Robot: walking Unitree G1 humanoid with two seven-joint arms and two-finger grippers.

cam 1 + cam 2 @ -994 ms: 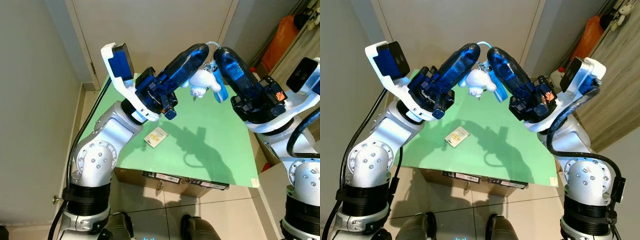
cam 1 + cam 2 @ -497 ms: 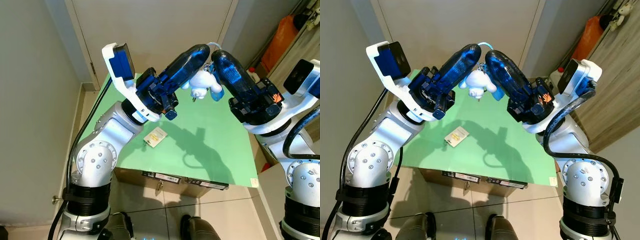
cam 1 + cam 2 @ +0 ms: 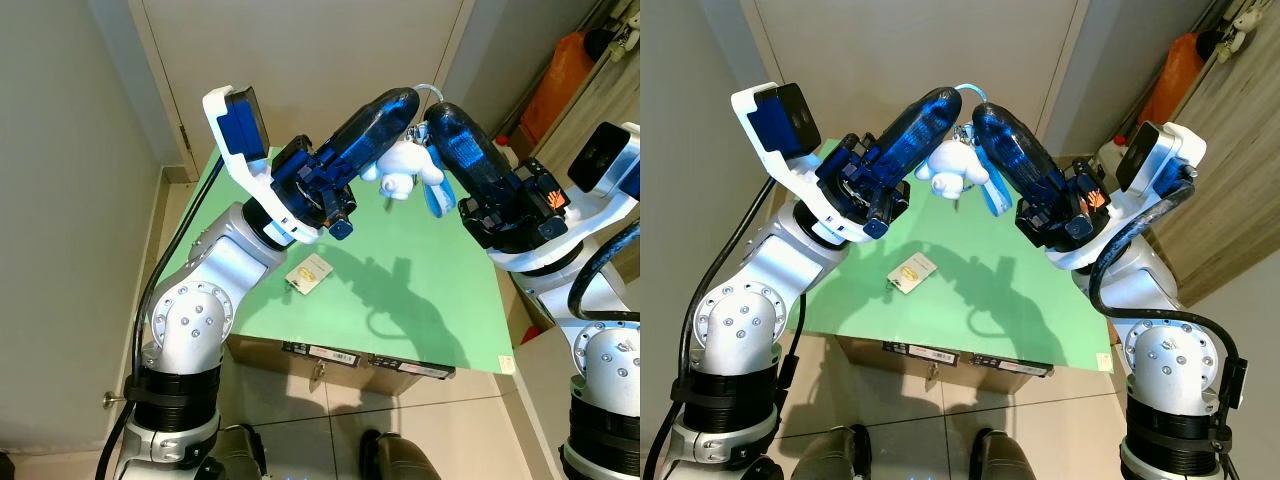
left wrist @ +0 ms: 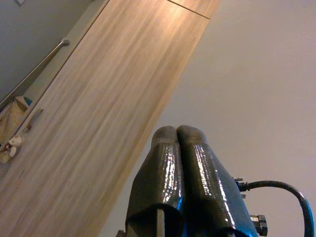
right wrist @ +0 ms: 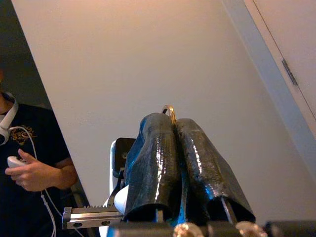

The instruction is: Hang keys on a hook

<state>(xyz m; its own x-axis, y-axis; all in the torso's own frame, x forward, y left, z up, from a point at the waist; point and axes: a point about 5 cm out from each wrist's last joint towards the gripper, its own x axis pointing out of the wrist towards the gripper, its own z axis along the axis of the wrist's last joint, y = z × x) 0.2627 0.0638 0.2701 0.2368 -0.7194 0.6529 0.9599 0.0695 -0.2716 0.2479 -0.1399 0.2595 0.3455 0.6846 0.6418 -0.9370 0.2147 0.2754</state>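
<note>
You have the keys, a ring with a white plush toy and a blue strap, raised high over the green table between both end effectors. The right end effector is closed on the key ring; its gold loop shows between the fingertips. The left end effector is closed too, touching the toy, though I cannot tell if it grips. I see no hook, and I judge this the handover step: after it you must find the hook and bring the ring to it.

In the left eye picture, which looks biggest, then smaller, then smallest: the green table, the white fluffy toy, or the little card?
1. Green tabletop: by far the largest.
2. White plush keychain toy: held up nearer the camera, so it may look bigger than it is.
3. Small pale card on the tabletop: looks slightly smaller; unsure.
</note>
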